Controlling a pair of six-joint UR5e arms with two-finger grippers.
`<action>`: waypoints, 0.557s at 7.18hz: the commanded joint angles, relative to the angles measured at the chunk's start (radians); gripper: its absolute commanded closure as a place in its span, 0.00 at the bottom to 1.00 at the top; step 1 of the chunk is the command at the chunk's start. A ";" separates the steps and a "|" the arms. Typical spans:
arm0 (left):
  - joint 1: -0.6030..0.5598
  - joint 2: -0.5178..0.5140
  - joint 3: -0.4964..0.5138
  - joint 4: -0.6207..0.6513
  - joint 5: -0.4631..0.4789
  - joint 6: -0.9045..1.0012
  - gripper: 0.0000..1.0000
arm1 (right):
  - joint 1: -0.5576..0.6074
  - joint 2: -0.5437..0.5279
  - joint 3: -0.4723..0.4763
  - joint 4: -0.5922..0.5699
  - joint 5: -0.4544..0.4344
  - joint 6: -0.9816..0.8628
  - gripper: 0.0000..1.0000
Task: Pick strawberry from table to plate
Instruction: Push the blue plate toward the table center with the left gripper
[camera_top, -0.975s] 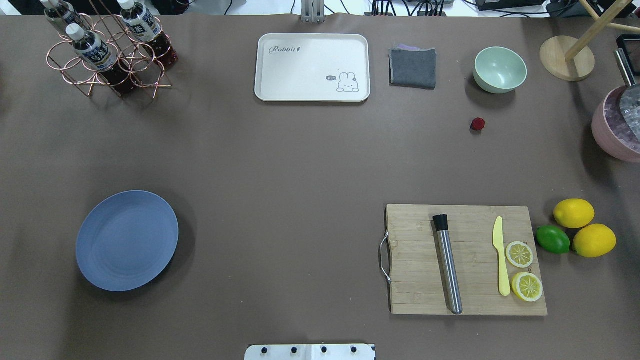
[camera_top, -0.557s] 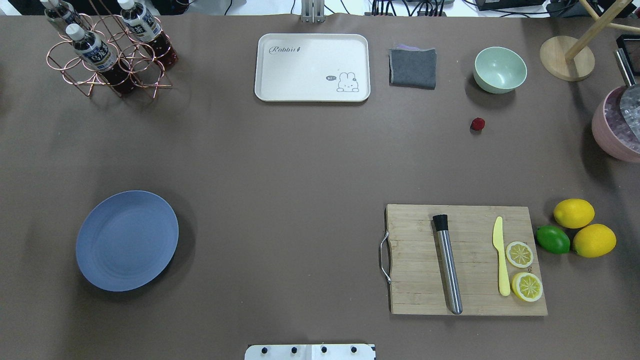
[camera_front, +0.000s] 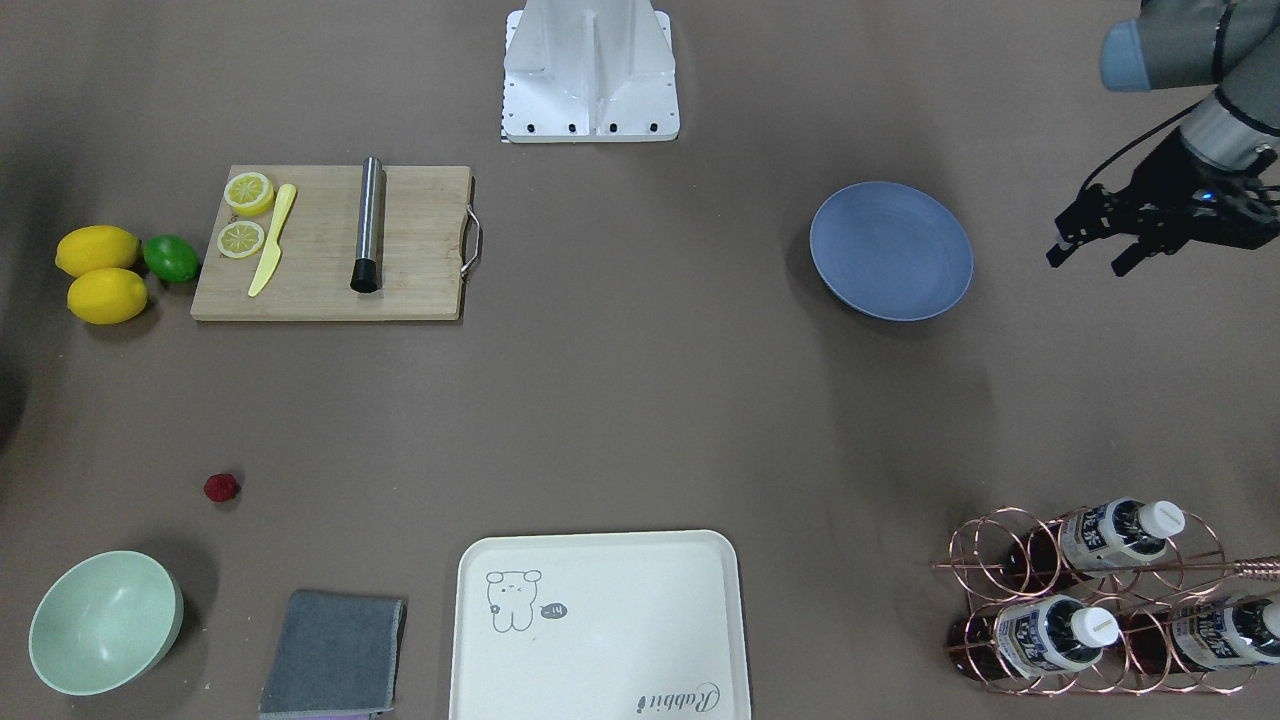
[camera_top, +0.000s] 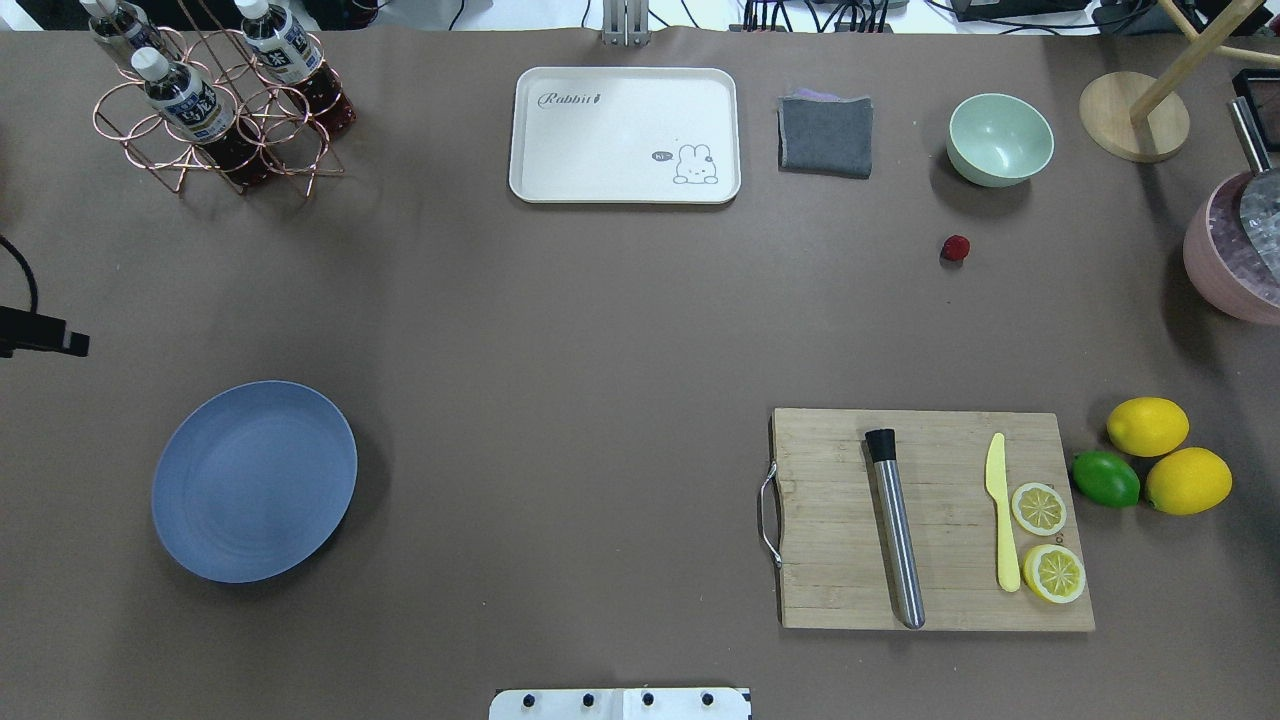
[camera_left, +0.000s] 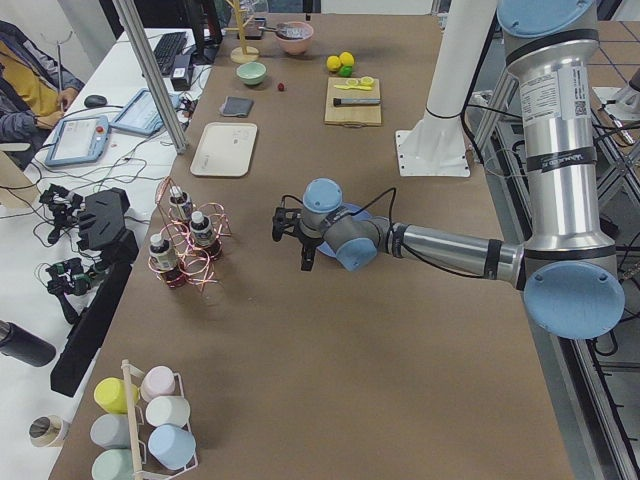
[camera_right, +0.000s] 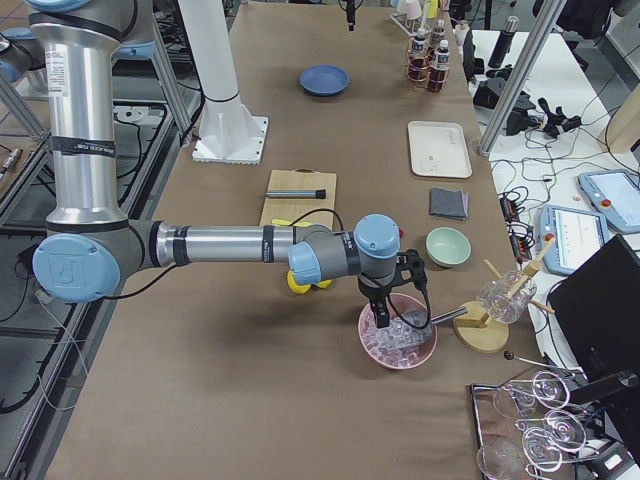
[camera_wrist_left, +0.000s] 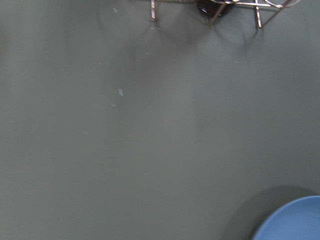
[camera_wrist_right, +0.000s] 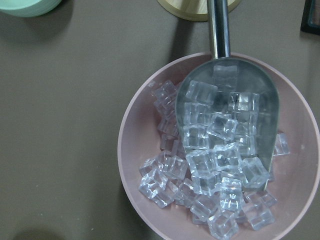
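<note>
In the front-facing view the left end effector (camera_front: 1086, 264) hangs over the bare table (camera_front: 640, 400) just beside the blue plate (camera_front: 890, 250), fingers spread and nothing between them. The strawberry (camera_front: 221, 487) lies on the table well apart from it, near the green bowl (camera_front: 105, 620). From overhead, the strawberry sits between that bowl and the cutting board (camera_top: 830, 480), nearer the bowl, far from the plate. The left side view puts the left end effector between the plate and the bottle rack (camera_left: 185, 235). In the right side view the right end effector (camera_right: 400, 315) hangs over a pink bowl (camera_right: 375, 345); it is fully open. The left wrist view shows bare table and the plate's rim in a lower corner. The right wrist view shows ice cubes (camera_wrist_right: 165, 185) and a metal scoop (camera_wrist_right: 220, 30) in the pink bowl.
</note>
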 joint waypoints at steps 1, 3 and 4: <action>0.192 -0.004 0.017 -0.054 0.131 -0.130 0.07 | -0.023 0.004 0.000 0.002 0.001 0.003 0.00; 0.284 -0.019 0.054 -0.061 0.148 -0.129 0.15 | -0.036 0.006 0.001 0.000 0.000 0.003 0.00; 0.309 -0.027 0.059 -0.062 0.180 -0.130 0.20 | -0.038 0.006 -0.001 0.000 0.000 0.003 0.00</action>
